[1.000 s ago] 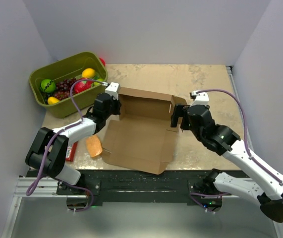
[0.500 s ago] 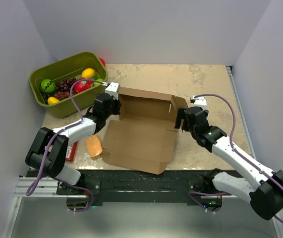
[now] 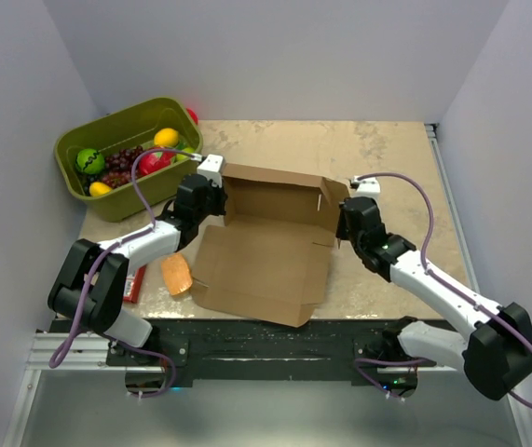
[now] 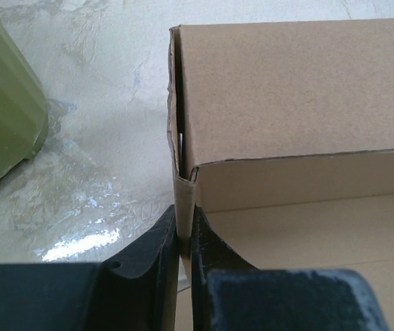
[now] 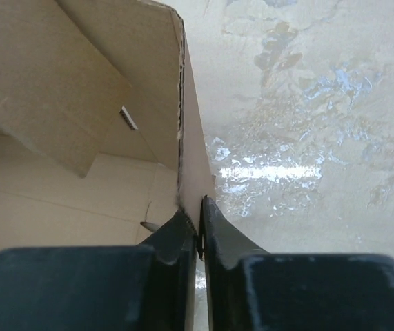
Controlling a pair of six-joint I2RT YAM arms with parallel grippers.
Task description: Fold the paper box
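Table (image 3: 387, 158), mottled beige, lies under both claws. The paper box (image 3: 261, 256) sits mid-table btw the two: brown cardboard, back wall upright, front panel flat toward the arm bases. Its left end wall is in the left gripper (image 4: 184, 226) and its right end wall in the right gripper (image 5: 197, 219), w/ the box body spanning the gap between them. Olive bin (image 3: 121, 200) w/ toy fruit sits left of & beyond the left gripper, near the box but apart from it. Left gripper: jaws narrow, pinched on the upright wall edge at the corner, one finger inside, one outside. Right gripper: jaws likewise narrow, clamped on the thin wall, box interior to its left, bare table to its right. Orange block (image 3: 176, 275) lies nearer the bases than the left gripper, at the box's front-left edge; touching or just beside, can't tell.
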